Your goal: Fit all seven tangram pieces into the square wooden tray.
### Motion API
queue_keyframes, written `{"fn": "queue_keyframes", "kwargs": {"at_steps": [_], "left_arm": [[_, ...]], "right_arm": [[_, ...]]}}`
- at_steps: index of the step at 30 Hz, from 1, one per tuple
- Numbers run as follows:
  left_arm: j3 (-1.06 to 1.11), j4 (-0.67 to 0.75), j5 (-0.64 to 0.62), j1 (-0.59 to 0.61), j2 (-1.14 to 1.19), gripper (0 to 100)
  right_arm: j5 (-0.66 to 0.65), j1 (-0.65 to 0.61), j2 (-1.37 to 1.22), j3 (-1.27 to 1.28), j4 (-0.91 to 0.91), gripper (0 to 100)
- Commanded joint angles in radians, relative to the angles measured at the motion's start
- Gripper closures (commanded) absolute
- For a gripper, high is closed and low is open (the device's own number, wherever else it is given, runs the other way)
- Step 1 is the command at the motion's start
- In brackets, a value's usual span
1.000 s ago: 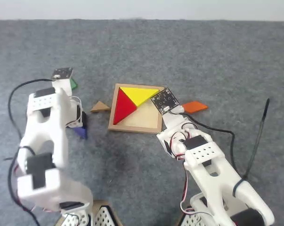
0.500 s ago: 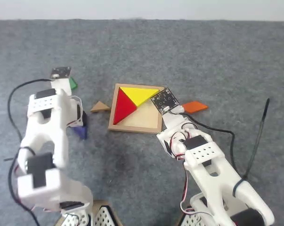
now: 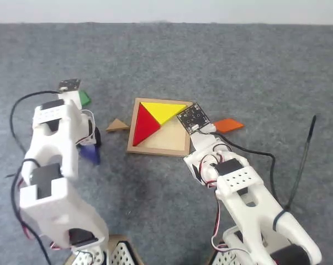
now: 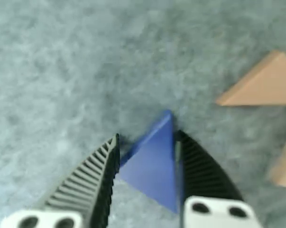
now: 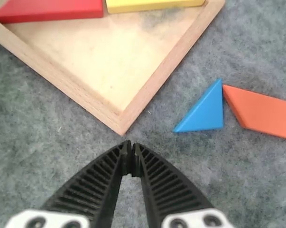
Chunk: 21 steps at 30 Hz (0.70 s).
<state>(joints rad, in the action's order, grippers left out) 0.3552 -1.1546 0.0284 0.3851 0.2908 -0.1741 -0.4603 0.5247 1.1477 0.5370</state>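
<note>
My left gripper point(image 4: 146, 138) pinches the dark blue triangle point(image 4: 154, 161) between its two ribbed fingers point(image 4: 93, 173), one against each side of the piece, with the triangle's tip poking out past them. In the high view this triangle point(image 3: 90, 153) sits left of the table's middle, well apart from the tray point(image 3: 172, 144). I cannot tell whether it rests on the grey table point(image 3: 254, 66) or hangs just above it. The tan triangle point(image 4: 263, 83) lies flat on the table near my left fingertips. From above, it point(image 3: 117, 126) lies between my left arm and the tray's left rim, close to the rim but not touching it. A green piece point(image 3: 85, 99) lies farther toward the table's left edge, half hidden by my left wrist.

The tray sits at about mid-table. Inside it, the red triangle point(image 3: 144, 126) fills the left part and the yellow triangle point(image 3: 162, 110) the far part, meeting along one slanted edge. The rest of the tray floor is bare wood.

My right gripper point(image 5: 129, 159) has its fingers pressed together with nothing between them. It hangs over the table just outside a corner of the tray point(image 5: 178, 64). The light blue triangle point(image 5: 204, 111) lies on the table beside the tray's right rim. One of its corners touches the orange parallelogram point(image 5: 259, 111), which reaches on toward the table's right edge point(image 3: 228, 125).
</note>
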Motion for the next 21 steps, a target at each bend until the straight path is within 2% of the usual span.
{"fn": "queue_keyframes", "kwargs": {"at_steps": [1,5,13,21], "left_arm": [[-0.018,-0.025,-0.005,0.040,0.002,75],[-0.018,-0.051,-0.005,0.080,0.000,77],[-0.013,-0.103,-0.005,0.086,0.000,76],[-0.001,-0.106,-0.032,0.124,0.002,76]], "right_arm": [[-0.012,-0.004,0.012,-0.009,-0.013,98.9],[-0.012,-0.004,0.012,-0.009,-0.013,98.9],[-0.012,-0.004,0.012,-0.009,-0.013,98.9],[-0.012,-0.004,0.012,-0.009,-0.013,98.9]]}}
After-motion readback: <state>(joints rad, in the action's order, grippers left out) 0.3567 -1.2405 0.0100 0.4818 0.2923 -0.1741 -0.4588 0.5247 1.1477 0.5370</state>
